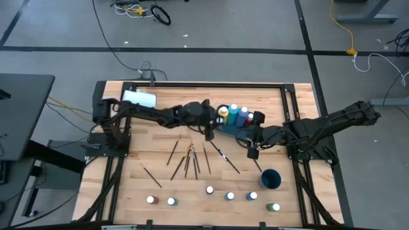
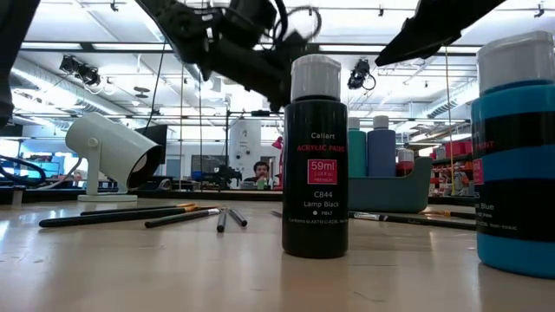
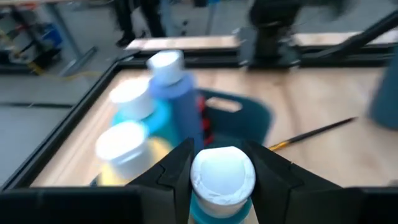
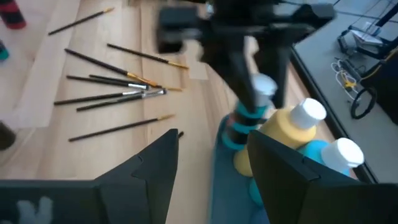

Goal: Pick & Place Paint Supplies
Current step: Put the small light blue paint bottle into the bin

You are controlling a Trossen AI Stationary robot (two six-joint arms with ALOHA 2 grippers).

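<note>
My left gripper (image 1: 209, 132) is shut on a small teal paint bottle with a white cap (image 3: 222, 177), right at the left end of the teal caddy (image 1: 231, 128). Standing in the caddy are a yellow bottle (image 3: 127, 152), a light-blue one (image 3: 140, 106) and a taller blue one (image 3: 177, 93). My right gripper (image 1: 253, 152) hangs open just near of the caddy, with nothing between its fingers (image 4: 155, 165). Several thin dark brushes (image 1: 186, 158) lie flat at the table's middle. Small capped bottles (image 1: 230, 195) stand in a row near the front edge. My left gripper pinches the small teal bottle between its two fingers, on opposite sides of the white cap (image 3: 211, 202). The fingers come from the table's left, slanting a little downward. The bottle (image 4: 247, 115) is cap up, lifted clear, by the caddy's left rim.
A dark blue cup (image 1: 271, 179) stands at the near right. A white lamp stands at the far left. A black paint bottle (image 2: 316, 165) and a blue one (image 2: 516, 156) stand close to the low camera. One brush (image 1: 225, 158) lies beside my right gripper.
</note>
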